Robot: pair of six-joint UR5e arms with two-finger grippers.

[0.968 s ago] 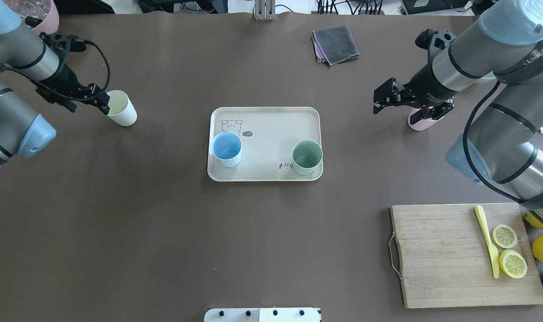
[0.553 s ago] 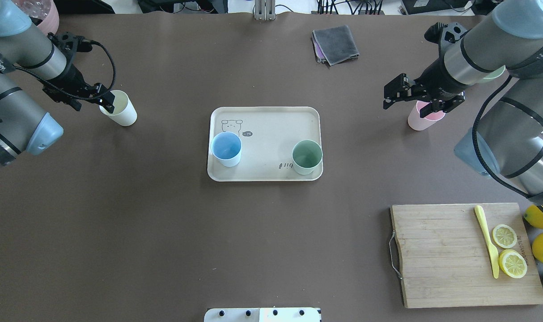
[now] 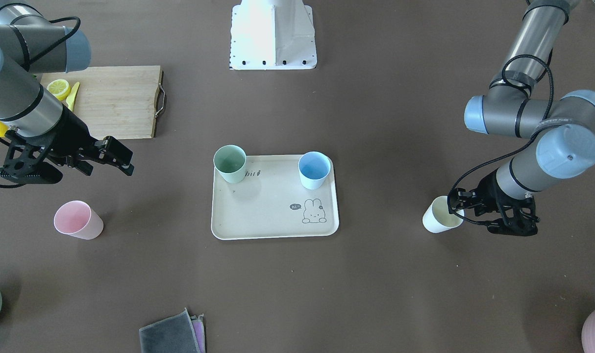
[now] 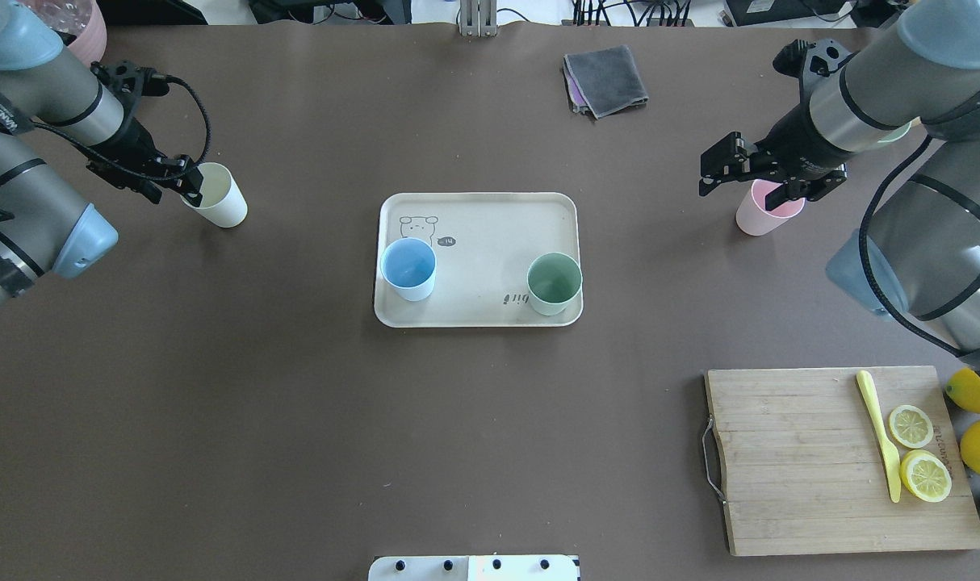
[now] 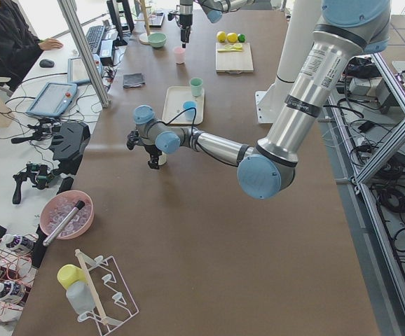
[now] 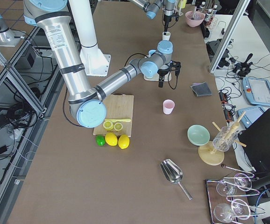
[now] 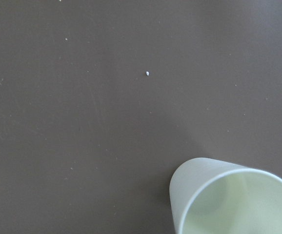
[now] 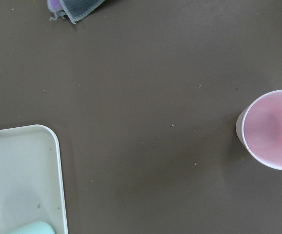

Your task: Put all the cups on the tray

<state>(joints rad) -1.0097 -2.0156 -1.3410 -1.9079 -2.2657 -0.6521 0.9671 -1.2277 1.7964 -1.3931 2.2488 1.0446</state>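
I see the tray (image 4: 490, 214) mid-tabletop carrying the blue cup (image 4: 408, 270) and green cup (image 4: 554, 284). Farther out, my left gripper (image 4: 175, 186) sits spread at the cream cup (image 4: 219, 206) rim, gripping nothing. My right gripper (image 4: 750, 179) hangs wide apart and empty over the pink cup (image 4: 756, 216).

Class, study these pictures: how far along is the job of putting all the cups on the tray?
Done: the blue cup and green cup stand on the tray. In hand: the left claw is at the rim of the cream cup; the open right claw hovers by the pink cup. Left: both those cups sit on the table, off the tray.
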